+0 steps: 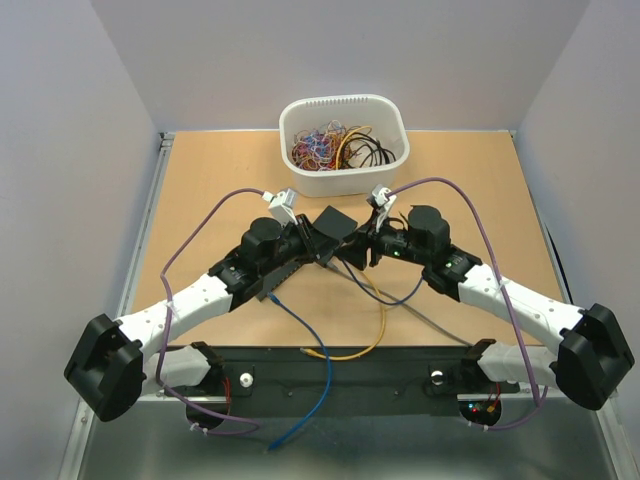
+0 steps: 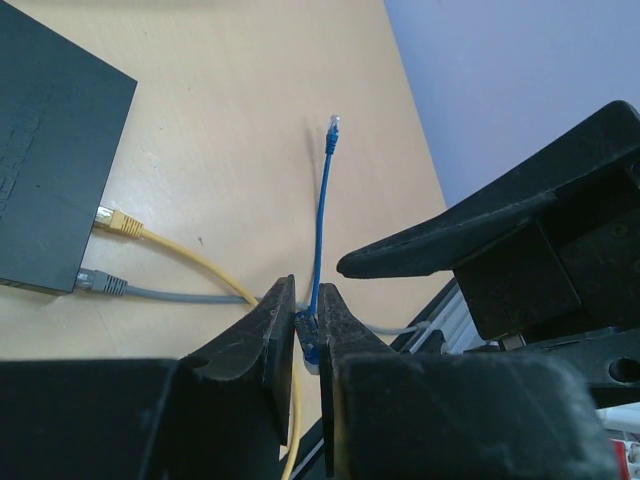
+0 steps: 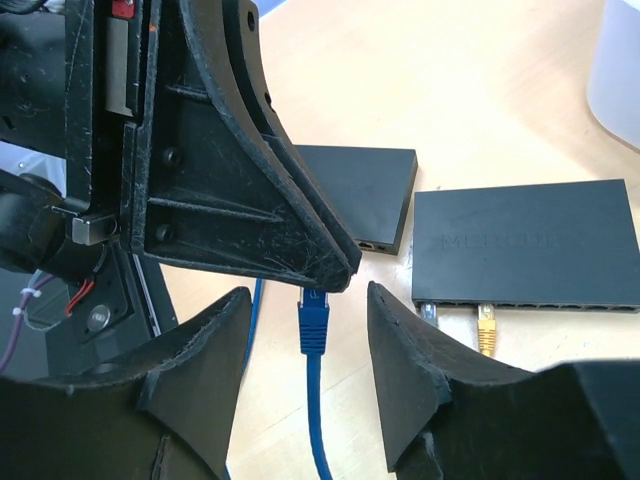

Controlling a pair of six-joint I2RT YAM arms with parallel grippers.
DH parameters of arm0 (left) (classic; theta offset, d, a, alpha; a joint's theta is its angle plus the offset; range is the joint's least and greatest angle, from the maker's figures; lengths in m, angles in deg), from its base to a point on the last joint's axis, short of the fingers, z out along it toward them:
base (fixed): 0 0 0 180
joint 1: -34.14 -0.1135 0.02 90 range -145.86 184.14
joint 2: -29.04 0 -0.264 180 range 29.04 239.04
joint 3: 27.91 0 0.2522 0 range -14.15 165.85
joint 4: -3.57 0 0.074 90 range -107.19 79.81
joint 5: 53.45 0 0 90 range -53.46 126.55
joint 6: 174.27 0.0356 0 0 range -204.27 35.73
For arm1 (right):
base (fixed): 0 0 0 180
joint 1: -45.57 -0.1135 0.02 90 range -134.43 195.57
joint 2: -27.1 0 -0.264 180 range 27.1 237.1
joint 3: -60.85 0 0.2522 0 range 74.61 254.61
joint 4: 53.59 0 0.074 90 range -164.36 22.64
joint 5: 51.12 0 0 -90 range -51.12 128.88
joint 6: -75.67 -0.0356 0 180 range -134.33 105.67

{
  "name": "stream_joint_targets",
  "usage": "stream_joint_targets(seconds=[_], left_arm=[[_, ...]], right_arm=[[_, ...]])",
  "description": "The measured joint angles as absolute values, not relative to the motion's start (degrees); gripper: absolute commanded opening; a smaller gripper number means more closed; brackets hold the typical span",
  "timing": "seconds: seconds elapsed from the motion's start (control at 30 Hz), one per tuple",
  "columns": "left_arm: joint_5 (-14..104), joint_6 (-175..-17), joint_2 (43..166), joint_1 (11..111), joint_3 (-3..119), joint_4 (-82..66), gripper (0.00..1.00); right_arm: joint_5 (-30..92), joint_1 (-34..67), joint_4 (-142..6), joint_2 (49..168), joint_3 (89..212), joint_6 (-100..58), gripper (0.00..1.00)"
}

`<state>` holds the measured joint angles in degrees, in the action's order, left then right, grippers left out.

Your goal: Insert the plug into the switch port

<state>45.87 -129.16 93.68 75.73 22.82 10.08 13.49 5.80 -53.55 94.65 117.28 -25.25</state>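
My left gripper (image 2: 307, 288) is shut on the blue plug (image 2: 310, 340). Its blue cable (image 2: 320, 210) runs out past the fingertips. In the right wrist view the left gripper's fingers (image 3: 250, 200) come in from above and hold the blue plug (image 3: 314, 325) by its tip, between the fingers of my open right gripper (image 3: 308, 300), which touch nothing. The black switch (image 3: 530, 245) lies on the table just beyond, with a yellow plug (image 3: 487, 335) and a grey plug (image 3: 428, 312) in its ports. From above, both grippers (image 1: 318, 250) (image 1: 352, 250) meet beside the switch (image 1: 335, 222).
A smaller black box (image 3: 365, 195) lies left of the switch. A white bin (image 1: 340, 182) of coloured bands and cables stands at the back. Yellow (image 1: 375, 335), grey (image 1: 440, 325) and blue (image 1: 310, 335) cables trail over the near table to its edge.
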Motion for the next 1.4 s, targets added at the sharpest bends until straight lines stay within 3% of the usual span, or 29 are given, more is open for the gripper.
stream_joint_targets(seconds=[1.0, 1.23, 1.4], left_arm=[[45.0, -129.2, 92.5, 75.7, 22.8, 9.7, 0.0], [44.9, -129.2, 92.5, 75.7, 22.8, 9.7, 0.0], [44.9, -129.2, 92.5, 75.7, 22.8, 9.7, 0.0]], right_arm=[[11.5, 5.8, -54.5, 98.5, 116.8, -25.2, 0.34], [11.3, 5.7, -54.5, 98.5, 116.8, -25.3, 0.38], [11.2, 5.7, -54.5, 98.5, 116.8, -25.6, 0.33]])
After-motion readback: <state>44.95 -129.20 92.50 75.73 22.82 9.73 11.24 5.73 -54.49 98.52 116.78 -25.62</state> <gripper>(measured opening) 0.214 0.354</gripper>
